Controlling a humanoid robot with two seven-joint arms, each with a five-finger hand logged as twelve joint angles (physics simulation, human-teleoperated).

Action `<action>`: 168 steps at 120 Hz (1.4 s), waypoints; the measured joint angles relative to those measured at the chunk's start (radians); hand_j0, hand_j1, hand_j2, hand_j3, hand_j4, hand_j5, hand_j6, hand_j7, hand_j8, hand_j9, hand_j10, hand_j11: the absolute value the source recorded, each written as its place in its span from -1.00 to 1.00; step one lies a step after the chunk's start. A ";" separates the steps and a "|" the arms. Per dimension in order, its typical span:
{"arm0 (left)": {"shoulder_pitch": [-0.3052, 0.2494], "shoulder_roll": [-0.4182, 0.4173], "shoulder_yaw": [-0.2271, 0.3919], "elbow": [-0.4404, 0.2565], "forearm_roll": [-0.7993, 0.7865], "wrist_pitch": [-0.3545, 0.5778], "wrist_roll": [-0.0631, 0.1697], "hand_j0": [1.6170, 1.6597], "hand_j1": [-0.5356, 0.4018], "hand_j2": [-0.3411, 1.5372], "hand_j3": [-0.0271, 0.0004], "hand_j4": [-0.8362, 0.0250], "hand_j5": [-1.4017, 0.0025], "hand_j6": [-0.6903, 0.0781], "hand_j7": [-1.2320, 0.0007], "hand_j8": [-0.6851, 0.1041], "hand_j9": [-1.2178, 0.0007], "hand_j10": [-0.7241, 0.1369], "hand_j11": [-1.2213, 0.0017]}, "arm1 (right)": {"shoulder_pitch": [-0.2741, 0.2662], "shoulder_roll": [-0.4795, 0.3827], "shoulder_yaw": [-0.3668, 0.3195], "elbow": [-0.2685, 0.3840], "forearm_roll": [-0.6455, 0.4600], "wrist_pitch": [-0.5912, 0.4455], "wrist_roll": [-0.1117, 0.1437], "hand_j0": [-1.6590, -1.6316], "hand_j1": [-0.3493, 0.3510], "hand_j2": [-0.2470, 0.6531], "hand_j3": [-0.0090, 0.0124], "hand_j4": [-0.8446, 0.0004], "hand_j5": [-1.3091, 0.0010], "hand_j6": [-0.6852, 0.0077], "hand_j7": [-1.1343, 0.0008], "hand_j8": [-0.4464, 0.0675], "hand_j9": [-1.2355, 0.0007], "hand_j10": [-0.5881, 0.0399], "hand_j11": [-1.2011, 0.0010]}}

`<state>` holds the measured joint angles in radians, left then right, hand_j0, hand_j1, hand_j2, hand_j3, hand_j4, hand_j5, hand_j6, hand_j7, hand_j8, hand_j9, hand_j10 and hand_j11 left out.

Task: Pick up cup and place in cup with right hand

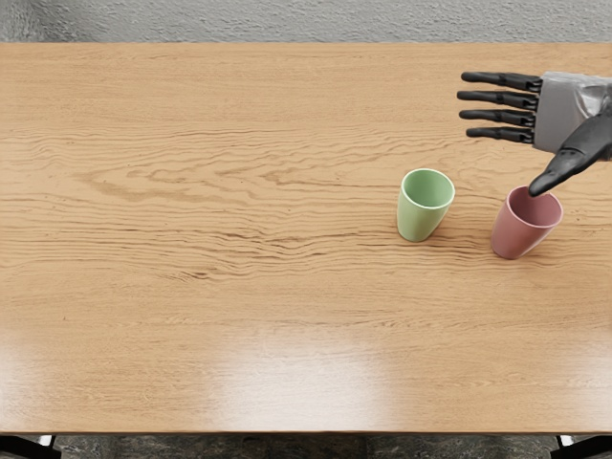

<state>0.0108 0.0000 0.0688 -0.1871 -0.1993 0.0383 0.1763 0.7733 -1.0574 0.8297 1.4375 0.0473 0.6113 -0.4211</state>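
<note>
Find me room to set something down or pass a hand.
Widest bare stretch of table: left of the green cup, out to the picture's edge. Another lies between both cups and the near edge. The gap from green cup to pink cup is narrow. Crowded: the pink rim, overlapped in view by the right hand's thumb.

The left cup is pale green, the other cup dusty pink; the tabletop is tan with darker wavy wood grain, the hand black and grey.

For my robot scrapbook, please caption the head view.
The robot's open right hand above a table with a green cup and a pink cup.
</note>
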 joint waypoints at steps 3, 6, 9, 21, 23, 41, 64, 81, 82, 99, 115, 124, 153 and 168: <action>0.000 0.000 0.000 0.000 0.000 0.000 0.000 0.92 0.89 -0.64 0.96 0.94 1.00 0.80 1.00 0.74 1.00 0.68 1.00 | 0.004 0.004 0.000 0.005 -0.003 0.000 -0.014 -0.93 -0.92 -0.46 -0.16 0.94 0.95 0.91 0.94 0.65 0.95 0.80 0.94; 0.000 0.000 0.000 0.000 0.000 0.000 0.000 0.92 0.89 -0.64 0.96 0.94 1.00 0.80 1.00 0.74 1.00 0.68 1.00 | 0.011 0.008 0.001 0.008 -0.009 0.000 -0.025 -0.93 -0.91 -0.46 -0.16 0.94 0.95 0.91 0.94 0.64 0.95 0.80 0.94; 0.000 0.000 0.000 0.000 0.000 0.000 0.000 0.92 0.89 -0.64 0.96 0.94 1.00 0.80 1.00 0.74 1.00 0.68 1.00 | 0.022 0.011 0.000 0.011 -0.017 0.000 -0.033 -0.93 -0.91 -0.46 -0.16 0.94 0.95 0.91 0.94 0.64 0.95 0.79 0.94; 0.000 0.000 0.000 0.000 0.000 0.000 0.000 0.92 0.89 -0.64 0.96 0.94 1.00 0.80 1.00 0.74 1.00 0.68 1.00 | 0.096 0.052 -0.002 0.013 -0.196 0.000 -0.054 -0.93 -0.92 -0.46 -0.16 0.94 0.95 0.91 0.94 0.64 0.95 0.80 0.94; 0.000 0.000 0.000 0.000 0.000 0.000 0.000 0.92 0.89 -0.64 0.96 0.94 1.00 0.80 1.00 0.74 1.00 0.68 1.00 | 0.113 0.064 -0.004 0.014 -0.247 0.000 -0.056 -0.93 -0.92 -0.46 -0.16 0.94 0.95 0.91 0.94 0.64 0.95 0.79 0.94; 0.000 0.000 0.000 0.000 0.000 0.000 0.000 0.92 0.89 -0.64 0.96 0.94 1.00 0.80 1.00 0.74 1.00 0.68 1.00 | 0.249 0.254 -0.024 0.031 -0.685 -0.031 -0.151 -0.93 -0.93 -0.46 -0.16 0.95 0.95 0.91 0.95 0.65 0.95 0.80 0.95; 0.000 0.000 0.000 0.000 0.000 0.000 0.000 0.92 0.89 -0.64 0.97 0.94 1.00 0.80 1.00 0.74 1.00 0.68 1.00 | 0.451 0.389 -0.306 0.091 -0.877 -0.292 -0.184 -0.93 -0.76 -0.48 -0.16 0.83 0.86 0.77 0.84 0.45 0.85 0.64 0.84; 0.000 0.000 0.000 0.000 0.000 0.000 0.000 0.92 0.89 -0.64 0.97 0.94 1.00 0.80 1.00 0.74 1.00 0.68 1.00 | 0.510 0.432 -0.424 0.099 -0.903 -0.371 -0.188 -0.93 -0.68 -0.49 -0.16 0.77 0.81 0.69 0.78 0.36 0.80 0.57 0.79; 0.000 0.000 0.000 0.000 0.000 0.000 0.000 0.92 0.89 -0.64 0.97 0.94 1.00 0.80 1.00 0.74 1.00 0.68 1.00 | 0.511 0.433 -0.430 0.098 -0.904 -0.376 -0.188 -0.93 -0.68 -0.49 -0.16 0.77 0.81 0.69 0.78 0.36 0.80 0.56 0.79; 0.000 0.000 0.000 0.000 0.000 0.000 0.000 0.92 0.89 -0.64 0.97 0.94 1.00 0.80 1.00 0.74 1.00 0.68 1.00 | 0.517 0.439 -0.536 0.099 -0.933 -0.491 -0.189 -0.93 -0.75 -0.48 -0.16 0.82 0.85 0.76 0.83 0.45 0.85 0.64 0.84; 0.000 0.000 0.000 0.000 0.000 0.000 0.000 0.92 0.89 -0.64 0.97 0.94 1.00 0.80 1.00 0.74 1.00 0.68 1.00 | 0.513 0.442 -0.604 0.103 -0.963 -0.588 -0.190 -0.93 -0.82 -0.47 -0.16 0.87 0.89 0.81 0.88 0.52 0.89 0.69 0.88; 0.000 0.000 0.000 0.000 0.000 0.000 0.000 0.92 0.89 -0.64 0.97 0.94 1.00 0.80 1.00 0.74 1.00 0.68 1.00 | 0.510 0.424 -0.637 0.105 -0.975 -0.616 -0.190 -0.93 -0.84 -0.47 -0.16 0.88 0.90 0.83 0.89 0.54 0.90 0.71 0.89; 0.000 0.000 0.000 0.000 0.000 0.000 0.000 0.92 0.89 -0.64 0.97 0.94 1.00 0.80 1.00 0.74 1.00 0.68 1.00 | 0.460 0.353 -0.679 0.193 -1.014 -0.711 -0.190 -0.93 -0.75 -0.48 -0.16 0.82 0.85 0.75 0.83 0.44 0.84 0.63 0.84; 0.000 0.000 0.000 0.000 0.000 0.000 0.000 0.92 0.89 -0.64 0.97 0.94 1.00 0.80 1.00 0.74 1.00 0.68 1.00 | 0.439 0.360 -0.690 0.189 -1.041 -0.749 -0.190 -0.93 -0.62 -0.50 -0.16 0.73 0.78 0.64 0.74 0.29 0.76 0.51 0.76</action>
<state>0.0107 0.0000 0.0689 -0.1871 -0.1993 0.0383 0.1764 1.2122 -0.6976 0.1401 1.6262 -0.9935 -0.1380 -0.6109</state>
